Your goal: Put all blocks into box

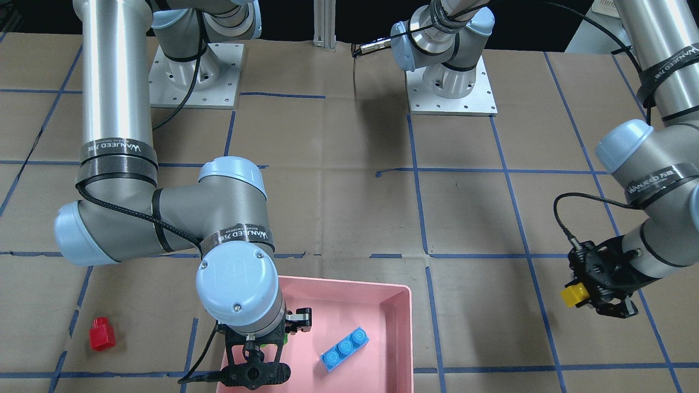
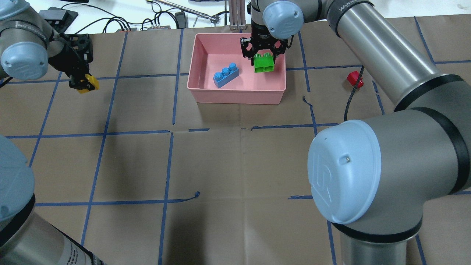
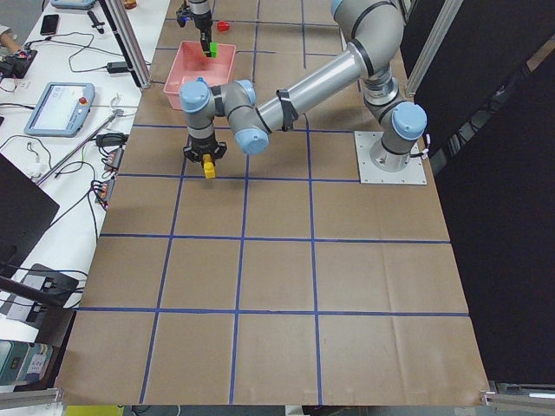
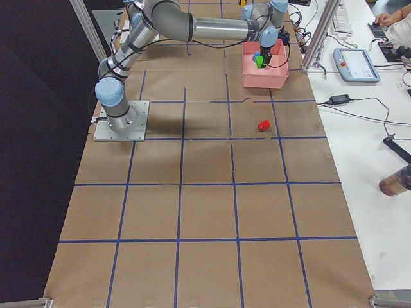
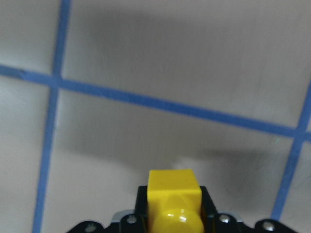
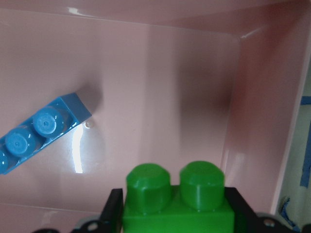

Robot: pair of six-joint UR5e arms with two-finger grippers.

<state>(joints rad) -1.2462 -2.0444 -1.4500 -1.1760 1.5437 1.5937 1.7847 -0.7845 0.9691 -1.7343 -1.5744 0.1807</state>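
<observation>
The pink box (image 2: 235, 96) stands at the table's far middle in the overhead view. The long blue brick (image 2: 226, 74) lies inside it, also in the right wrist view (image 6: 39, 131). My right gripper (image 2: 264, 59) is shut on the green brick (image 2: 264, 63) and holds it over the box's right half, above the floor (image 6: 175, 206). My left gripper (image 2: 85, 82) is shut on the yellow brick (image 2: 89, 82) above the table, well left of the box; the brick shows in the left wrist view (image 5: 174, 204). The red brick (image 2: 354, 78) lies on the table right of the box.
An aluminium post (image 2: 237, 14) and cables stand just beyond the box's far rim. The arms' base plates (image 1: 450, 82) are bolted at the robot's side of the table. Blue tape lines cross the brown table cover (image 2: 220, 165).
</observation>
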